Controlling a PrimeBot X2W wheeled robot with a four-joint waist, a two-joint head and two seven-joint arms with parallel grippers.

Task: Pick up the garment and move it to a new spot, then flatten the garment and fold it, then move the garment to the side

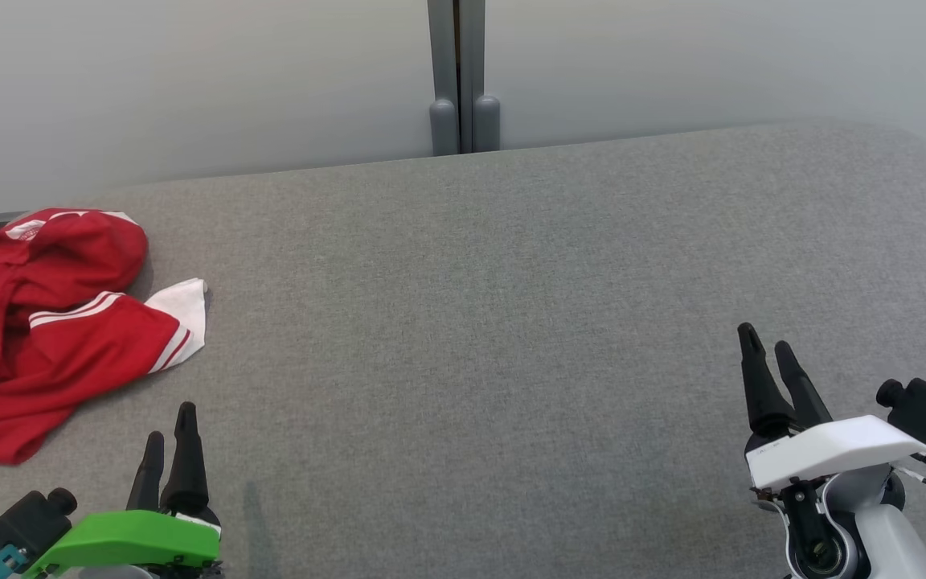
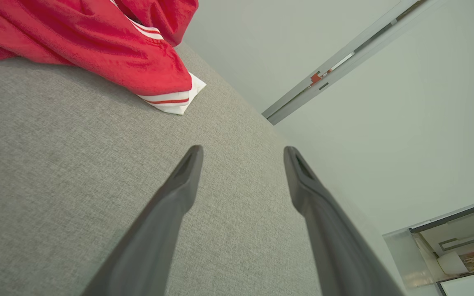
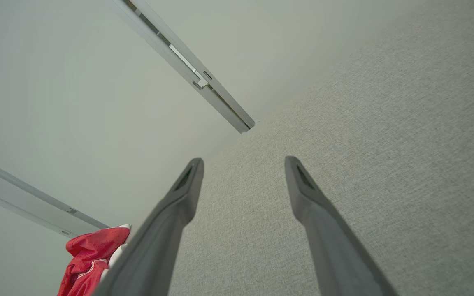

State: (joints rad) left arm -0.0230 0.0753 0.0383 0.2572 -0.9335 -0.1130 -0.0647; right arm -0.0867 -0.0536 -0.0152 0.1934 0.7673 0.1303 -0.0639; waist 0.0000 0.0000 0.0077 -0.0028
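Standing at the very outset of the task, judging by how things are lying: nothing lifted, nothing shifted, nothing flattened or folded. Facing every step yet: picking up, carrying to a new spot, spreading, folding, setting aside.

Nearest, holding the left tool (image 1: 170, 424) low over the near-left corner of the bench (image 1: 463, 322), with its two dark fingers parted to a moderate gap. Gripping nothing, and framing only bare grey fabric between the tips in the left wrist view. Seeming to be hanging just clear of the cloth surface, though not being able to tell for certain.

Holding the right tool (image 1: 764, 338) at the near-right in the same manner. Parted to about the same gap, carrying nothing, and pointing up the bench, well apart from anything to grasp.

A little farther up on the left, finding the garment (image 1: 53, 330) lying in a crumpled red heap with white stripes. Showing a white cuff (image 1: 186, 310) toward the middle, and running past the left edge of the head view. Lying near the left tool, ahead and to its left, but not touching it; probably calling for that tool to reach first.

Farthest, ending at a pale wall (image 1: 190, 80) with a grey post (image 1: 463, 80) behind the bench's far edge.
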